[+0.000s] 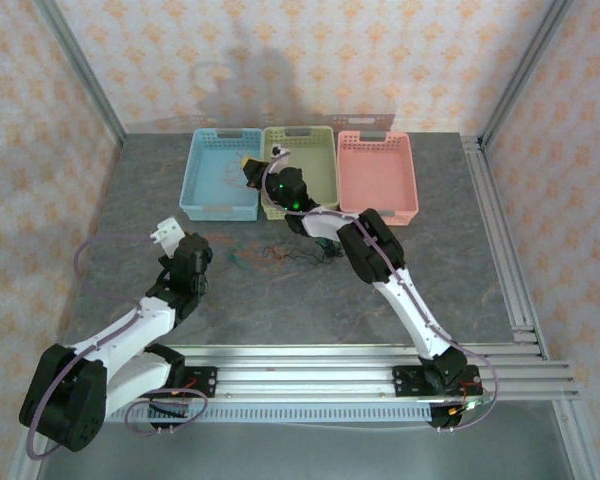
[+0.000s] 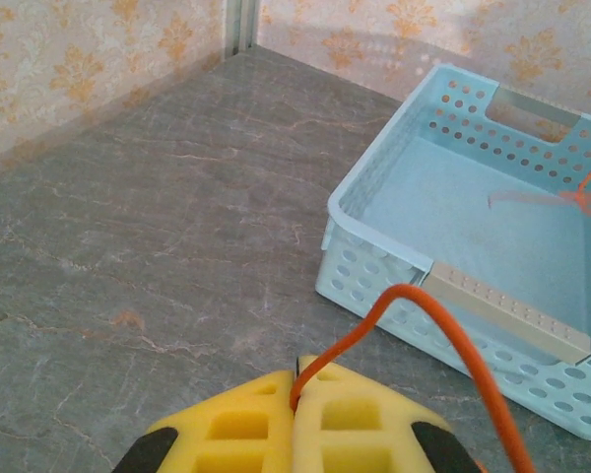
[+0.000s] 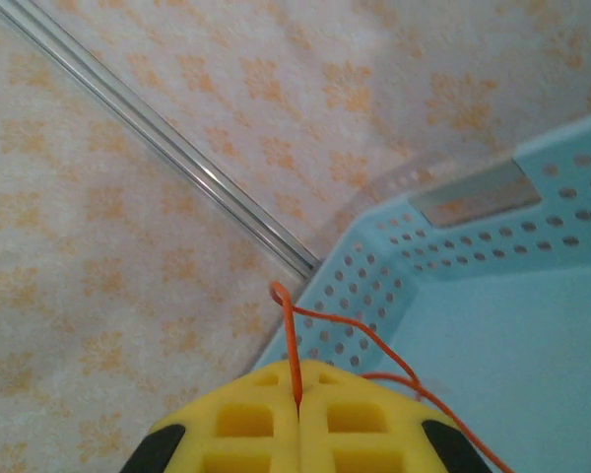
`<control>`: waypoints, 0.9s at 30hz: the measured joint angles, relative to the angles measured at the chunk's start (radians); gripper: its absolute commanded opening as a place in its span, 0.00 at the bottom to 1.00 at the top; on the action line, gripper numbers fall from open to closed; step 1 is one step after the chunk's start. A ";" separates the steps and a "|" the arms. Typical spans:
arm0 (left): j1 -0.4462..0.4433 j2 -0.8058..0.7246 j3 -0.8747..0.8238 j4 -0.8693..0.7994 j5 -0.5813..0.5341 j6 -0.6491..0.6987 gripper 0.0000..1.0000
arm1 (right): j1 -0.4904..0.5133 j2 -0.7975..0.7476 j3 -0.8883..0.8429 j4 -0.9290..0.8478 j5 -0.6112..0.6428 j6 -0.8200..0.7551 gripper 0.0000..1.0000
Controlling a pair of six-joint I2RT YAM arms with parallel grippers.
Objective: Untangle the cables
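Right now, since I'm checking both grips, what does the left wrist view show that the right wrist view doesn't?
Left wrist: the left gripper, the table, a beige strip on the rim of the blue basket. Right wrist: the right gripper, a cable loop above its tips. Both: jaws shut on orange cable, the basket, patterned wall.

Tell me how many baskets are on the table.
3, in a row at the far edge: blue basket on the left, green basket in the middle, pink basket on the right. None looks hidden.
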 measured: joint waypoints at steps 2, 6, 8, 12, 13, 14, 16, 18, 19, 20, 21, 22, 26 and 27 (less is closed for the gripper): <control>0.000 0.000 0.000 0.000 0.000 0.000 0.00 | -0.003 -0.006 0.007 0.008 -0.008 -0.008 0.00; 0.000 0.000 0.000 0.000 0.000 0.000 0.00 | -0.005 -0.011 0.037 0.001 -0.031 -0.019 0.00; 0.000 0.000 0.000 0.000 0.000 0.000 0.00 | -0.005 -0.019 0.053 -0.022 -0.048 -0.031 0.00; 0.000 0.000 0.000 0.000 0.000 0.000 0.00 | -0.005 -0.058 0.068 -0.106 -0.072 -0.066 0.00; 0.000 0.000 0.000 0.000 0.000 0.000 0.00 | -0.005 -0.066 0.078 -0.135 -0.078 -0.082 0.00; 0.000 0.000 0.000 0.000 0.000 0.000 0.00 | -0.005 -0.076 0.090 -0.167 -0.089 -0.104 0.00; 0.000 0.000 0.000 0.000 0.000 0.000 0.00 | -0.002 -0.090 0.115 -0.235 -0.102 -0.152 0.00; 0.000 0.000 0.000 0.000 0.000 0.000 0.00 | 0.003 -0.100 0.145 -0.303 -0.113 -0.192 0.00; 0.000 0.000 0.000 0.000 0.000 0.000 0.00 | 0.006 -0.102 0.167 -0.337 -0.122 -0.209 0.00; 0.000 0.000 0.000 0.000 0.000 0.000 0.00 | 0.010 -0.103 0.183 -0.362 -0.130 -0.220 0.00; 0.000 0.000 0.000 0.000 0.000 0.000 0.00 | 0.013 -0.104 0.197 -0.382 -0.136 -0.227 0.01; 0.000 0.000 0.000 0.000 0.000 0.000 0.00 | 0.017 -0.105 0.212 -0.404 -0.140 -0.235 0.04; 0.000 0.000 0.000 0.000 0.000 0.000 0.00 | 0.026 -0.105 0.264 -0.522 -0.133 -0.284 0.26; 0.000 0.000 0.000 0.000 0.000 0.000 0.00 | 0.027 -0.104 0.283 -0.568 -0.129 -0.306 0.33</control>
